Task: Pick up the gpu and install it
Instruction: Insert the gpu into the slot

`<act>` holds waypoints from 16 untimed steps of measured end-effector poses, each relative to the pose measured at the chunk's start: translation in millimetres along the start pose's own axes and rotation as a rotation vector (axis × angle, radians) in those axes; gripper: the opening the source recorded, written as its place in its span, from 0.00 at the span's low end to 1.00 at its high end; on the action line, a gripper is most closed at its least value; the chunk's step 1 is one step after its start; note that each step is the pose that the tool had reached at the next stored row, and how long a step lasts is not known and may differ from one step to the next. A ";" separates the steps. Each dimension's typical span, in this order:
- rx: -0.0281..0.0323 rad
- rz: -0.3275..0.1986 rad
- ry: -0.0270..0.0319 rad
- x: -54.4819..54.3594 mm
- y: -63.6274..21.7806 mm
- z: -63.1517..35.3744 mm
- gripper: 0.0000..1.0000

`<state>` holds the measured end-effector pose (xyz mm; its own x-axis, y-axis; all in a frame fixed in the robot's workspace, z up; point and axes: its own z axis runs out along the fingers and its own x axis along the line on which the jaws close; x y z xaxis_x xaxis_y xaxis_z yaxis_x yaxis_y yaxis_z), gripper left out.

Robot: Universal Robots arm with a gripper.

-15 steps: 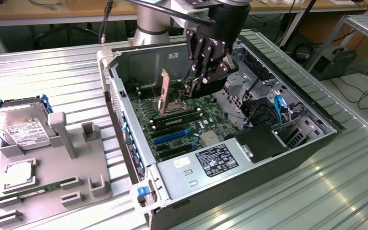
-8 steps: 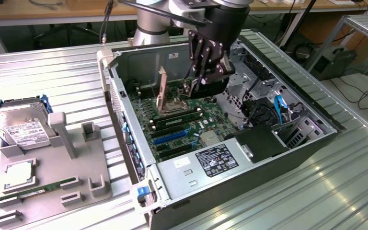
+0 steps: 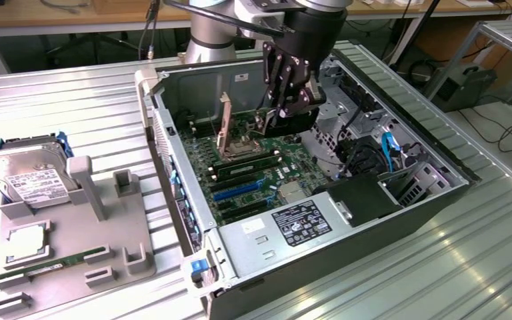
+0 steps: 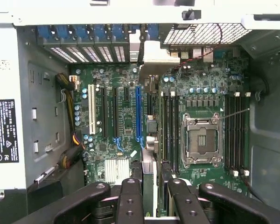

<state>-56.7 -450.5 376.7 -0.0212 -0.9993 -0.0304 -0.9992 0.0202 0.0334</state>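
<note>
Wrist view looks straight down into the open computer case, and the fingers are closed narrow on the card. It is held on edge, so it shows as a thin strip running away from them over the motherboard. Its silver bracket points at the vented slot covers along the case's rear wall. My guess is that this is the way it must face to seat. The card hangs over the gap between the long blue slot and the memory slots. I cannot tell whether its lower edge touches the board.

From the exterior view, the gripper reaches down through the open side of the case, which lies flat on the bench. It sits close to the case's far wall.

Room is tight:
- The empty processor socket lies just beside the card's line on one side, and the black and white slots on the other.
- Drive cages and cables crowd the case edge on the exterior view's right.
- The power supply blocks the near end.

The open top is the only free way in or out.

Well apart, at the bench's edge on the exterior view's left, a grey holder carries a hard drive and a memory stick.
</note>
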 end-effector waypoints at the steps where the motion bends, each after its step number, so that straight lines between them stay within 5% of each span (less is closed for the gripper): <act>1: 0.0000 0.000 -0.0001 0.0 0.0 0.0 0.26; 16: 0.0000 0.000 -0.0002 2.0 -0.2 7.1 0.26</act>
<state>-56.8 -452.3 369.5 -0.0212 -0.9993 -0.0306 -0.9992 0.0202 0.0334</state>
